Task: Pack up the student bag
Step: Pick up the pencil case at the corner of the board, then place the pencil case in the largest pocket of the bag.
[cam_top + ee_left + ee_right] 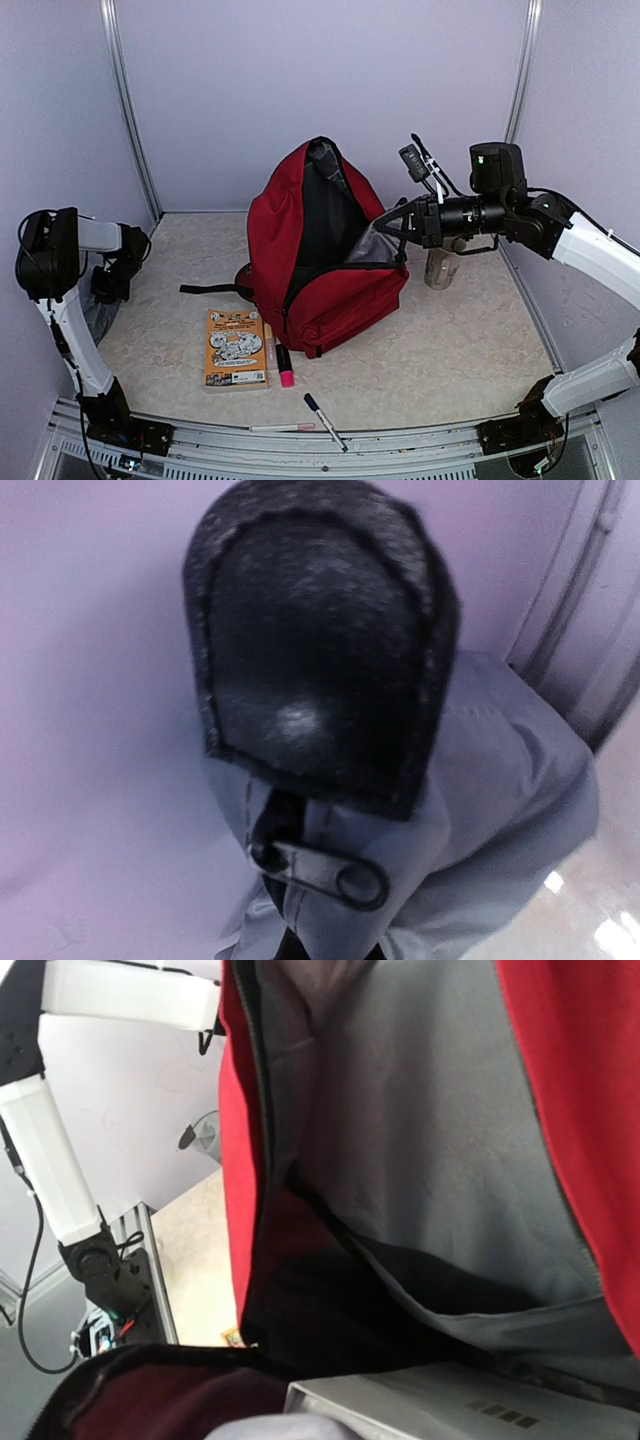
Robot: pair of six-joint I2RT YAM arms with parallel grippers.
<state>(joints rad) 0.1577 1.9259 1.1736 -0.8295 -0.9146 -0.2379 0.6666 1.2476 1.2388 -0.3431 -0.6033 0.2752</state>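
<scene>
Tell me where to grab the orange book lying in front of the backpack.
Probably the long left edge of the book, coming in low from the left: the book lies flat with that edge free, while a pink highlighter lies close along its right edge.

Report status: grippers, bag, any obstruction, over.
Left gripper shut at grey pouch, hold unclear. Right gripper shut on student bag rim; bag upright, open. Book, highlighter, pen outside.
</scene>
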